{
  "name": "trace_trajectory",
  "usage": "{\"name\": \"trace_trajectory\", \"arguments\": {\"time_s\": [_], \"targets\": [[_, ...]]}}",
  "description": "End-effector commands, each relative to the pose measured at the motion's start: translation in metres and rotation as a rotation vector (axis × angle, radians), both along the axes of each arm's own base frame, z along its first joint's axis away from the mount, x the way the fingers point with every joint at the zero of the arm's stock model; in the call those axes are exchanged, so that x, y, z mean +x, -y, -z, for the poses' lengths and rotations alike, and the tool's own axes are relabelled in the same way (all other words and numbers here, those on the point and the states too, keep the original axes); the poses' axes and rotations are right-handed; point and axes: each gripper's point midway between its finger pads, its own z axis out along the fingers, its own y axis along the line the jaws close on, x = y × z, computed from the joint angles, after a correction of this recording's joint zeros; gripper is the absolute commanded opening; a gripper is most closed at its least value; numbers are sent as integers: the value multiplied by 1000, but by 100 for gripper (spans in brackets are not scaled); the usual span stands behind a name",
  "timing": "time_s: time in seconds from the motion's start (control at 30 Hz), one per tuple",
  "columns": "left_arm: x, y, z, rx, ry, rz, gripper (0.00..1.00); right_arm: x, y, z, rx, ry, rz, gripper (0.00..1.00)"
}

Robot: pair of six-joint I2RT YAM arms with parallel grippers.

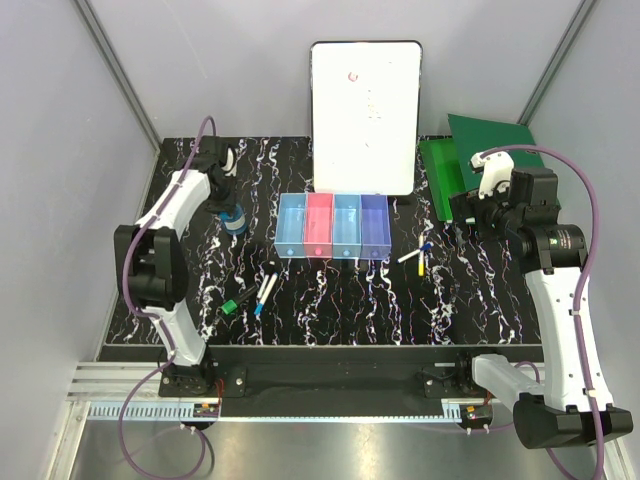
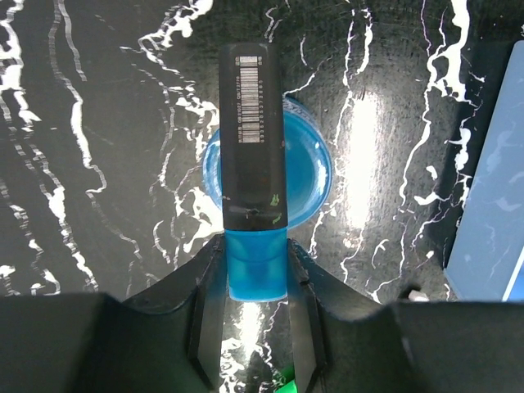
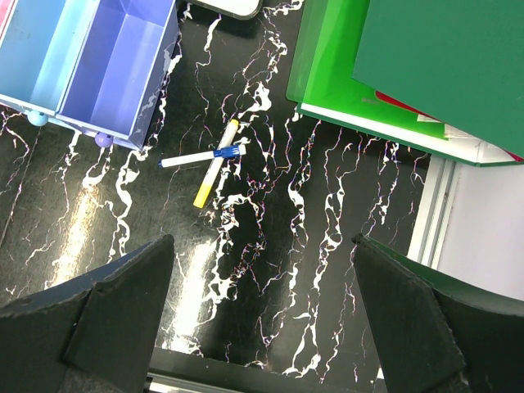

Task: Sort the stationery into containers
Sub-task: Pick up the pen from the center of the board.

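Note:
My left gripper [image 2: 255, 252] is shut on the blue end of a marker [image 2: 252, 139] with a black barcoded body. It holds the marker over the round blue cup, which lies on the table left of the bins [image 1: 234, 219]. My left gripper [image 1: 226, 188] is at the table's back left. The four joined bins [image 1: 333, 226] stand in the middle. A green-black marker [image 1: 238, 301] and two white pens [image 1: 266, 288] lie in front of them. A blue-capped pen [image 3: 201, 156] and a yellow-ended pen [image 3: 214, 166] lie crossed below my open, empty right gripper [image 3: 262, 246].
A large white board [image 1: 365, 115] stands behind the bins. A green binder [image 3: 393, 65] lies at the back right, close to my right gripper [image 1: 482, 205]. The purple-blue bin [image 3: 115, 70] is at the upper left of the right wrist view. The table's right edge is near.

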Motion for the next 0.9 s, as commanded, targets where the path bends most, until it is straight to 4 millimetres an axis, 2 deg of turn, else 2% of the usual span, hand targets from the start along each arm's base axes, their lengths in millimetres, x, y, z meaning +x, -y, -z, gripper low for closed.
{"name": "trace_trajectory", "arguments": {"time_s": [0.0, 0.13, 0.23, 0.43, 0.53, 0.63, 0.73, 0.87], "targets": [[9, -6, -50, 29, 140, 9, 0, 3, -1, -8, 1, 39, -9, 98], [10, -1, -77, 22, 204, 74, 0, 4, -1, -8, -1, 38, -15, 97], [7, 6, -89, 34, 229, 167, 0, 6, 0, -7, -14, 38, -20, 98], [-3, 29, -97, 83, 254, 321, 0, 4, -3, -9, -33, 58, -68, 98], [-5, 42, -92, 88, 246, 317, 0, 4, -7, -12, -20, 66, -81, 98], [-9, 67, -78, 35, 212, 322, 0, 5, -7, -15, -13, 71, -77, 97], [-18, 108, -65, 13, 179, 410, 0, 3, -6, -18, -15, 81, -70, 97], [-15, 136, -57, 54, 176, 460, 0, -3, -4, -14, -25, 83, -65, 97]]}}
